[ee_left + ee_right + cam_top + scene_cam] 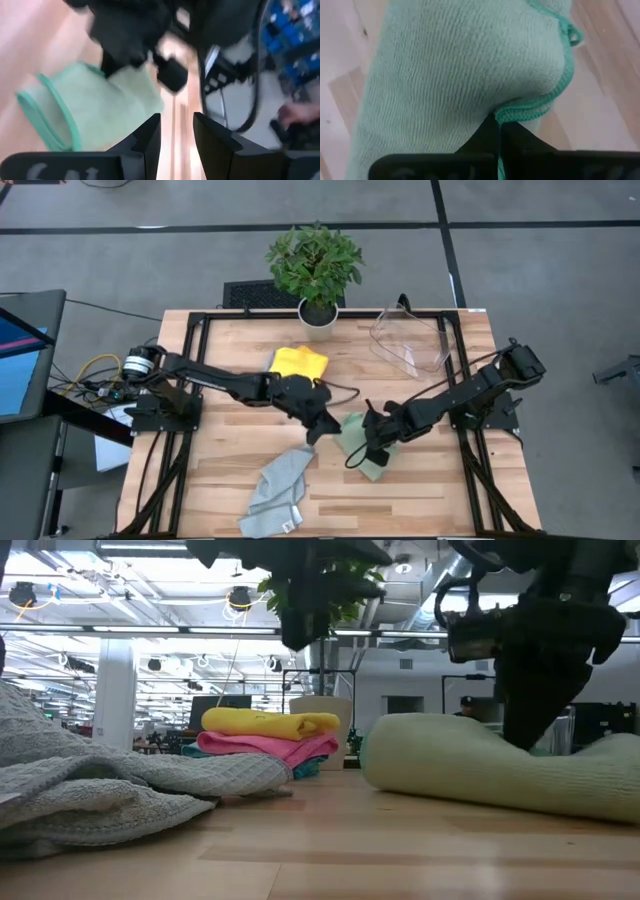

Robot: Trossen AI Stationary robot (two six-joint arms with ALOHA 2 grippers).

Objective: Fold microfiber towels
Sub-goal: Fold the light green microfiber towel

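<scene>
- Pinching the hemmed edge of the sage green towel (460,75) with the right gripper (499,131), fingers pressed together.
- Hovering left gripper (176,135), fingers slightly spread, empty.
- Handling soft, limp, light cloth; gripping best at corners.

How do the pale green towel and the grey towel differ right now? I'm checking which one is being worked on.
The pale green towel is pinched at its hemmed edge by the right gripper; the grey towel lies untouched. The green one is doubled over into a compact roll, the grey one sprawls rumpled. The green sits mid-table, the grey nearer the front edge. Both lie on the wooden table.
</scene>
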